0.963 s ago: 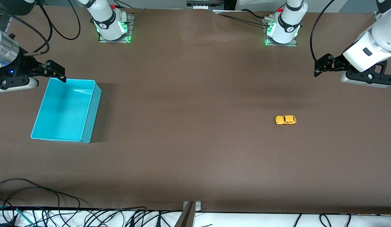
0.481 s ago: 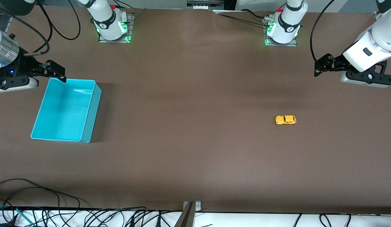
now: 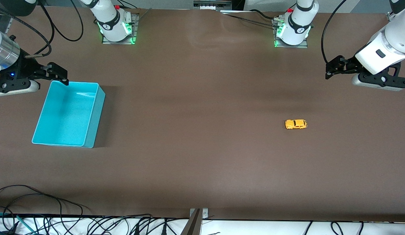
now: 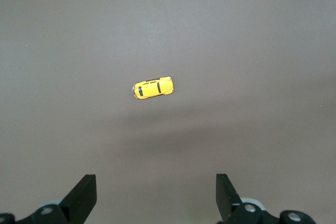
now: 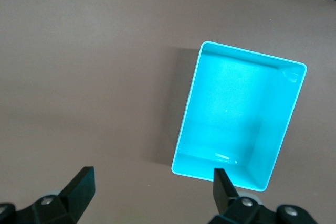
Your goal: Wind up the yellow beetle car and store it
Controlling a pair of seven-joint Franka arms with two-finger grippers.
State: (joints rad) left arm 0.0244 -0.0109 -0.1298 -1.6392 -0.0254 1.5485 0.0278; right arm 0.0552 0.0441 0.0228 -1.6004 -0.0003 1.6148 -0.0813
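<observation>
The yellow beetle car is a tiny yellow-orange toy. It sits on its wheels on the brown table toward the left arm's end, and shows in the left wrist view. My left gripper hangs open and empty, high over the table at that end, apart from the car; its own view shows it as well. The turquoise bin stands empty at the right arm's end and shows in the right wrist view. My right gripper hangs open and empty over the bin's rim; its own view shows it too.
The two arm bases stand at the table's edge farthest from the front camera. Loose cables lie along the edge nearest to it.
</observation>
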